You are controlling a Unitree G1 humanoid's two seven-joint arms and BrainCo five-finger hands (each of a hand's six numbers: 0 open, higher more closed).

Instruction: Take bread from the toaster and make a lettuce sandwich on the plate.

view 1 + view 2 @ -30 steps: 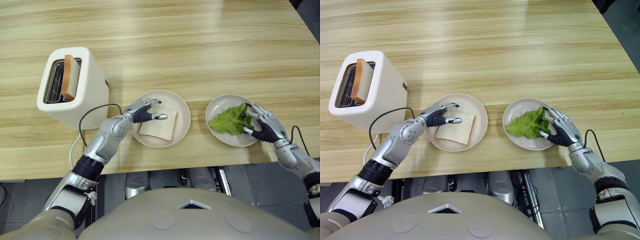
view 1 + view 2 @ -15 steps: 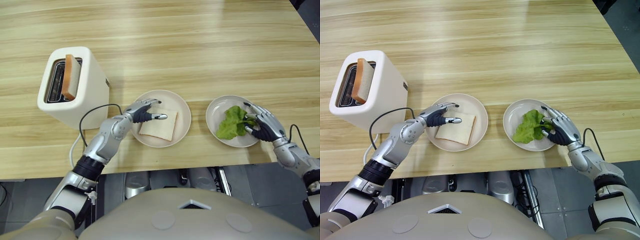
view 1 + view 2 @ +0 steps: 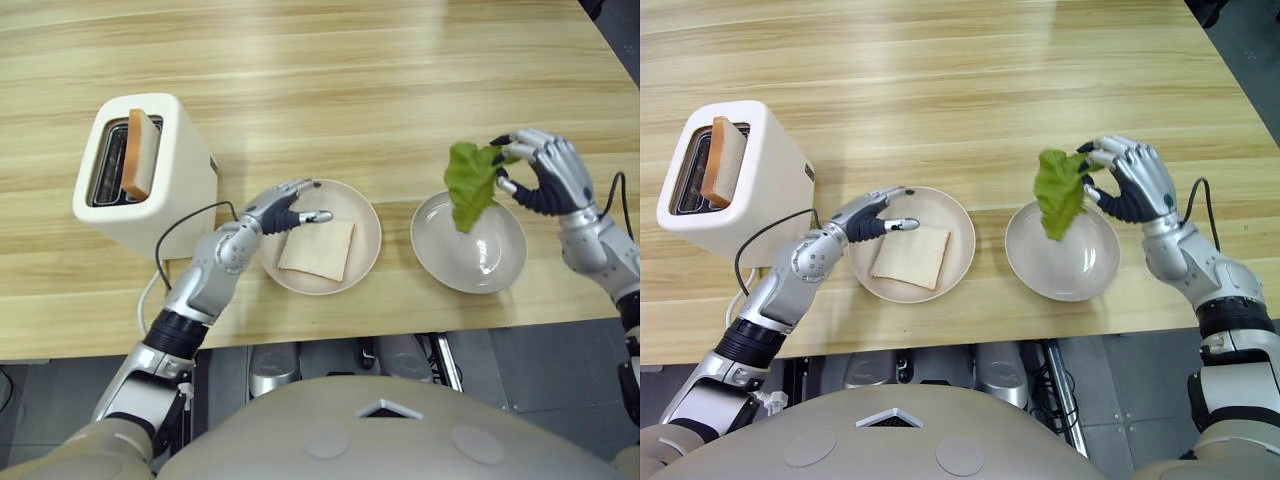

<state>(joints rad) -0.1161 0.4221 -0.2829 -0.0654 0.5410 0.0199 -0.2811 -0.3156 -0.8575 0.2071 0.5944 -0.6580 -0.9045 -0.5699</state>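
Above the bowl [image 3: 436, 262], the right hand [image 3: 548, 172] fingers [image 3: 515, 137] pinch lettuce [image 3: 468, 182], held clear to carry to the bread [image 3: 317, 250]; the left hand [image 3: 278, 208], open and empty, hovers at the plate [image 3: 366, 218] rim.

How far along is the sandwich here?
Done: one bread slice lies on the left plate. In hand: the right hand holds the lettuce above the right plate. Left: lettuce onto that slice, then the second slice from the toaster on top.

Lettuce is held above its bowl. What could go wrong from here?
1. The lettuce hangs limp, pinched only at its top by the right hand; it might slip on the way over.
2. The left hand hovers over the plate beside the bread slice, possibly blocking the drop.
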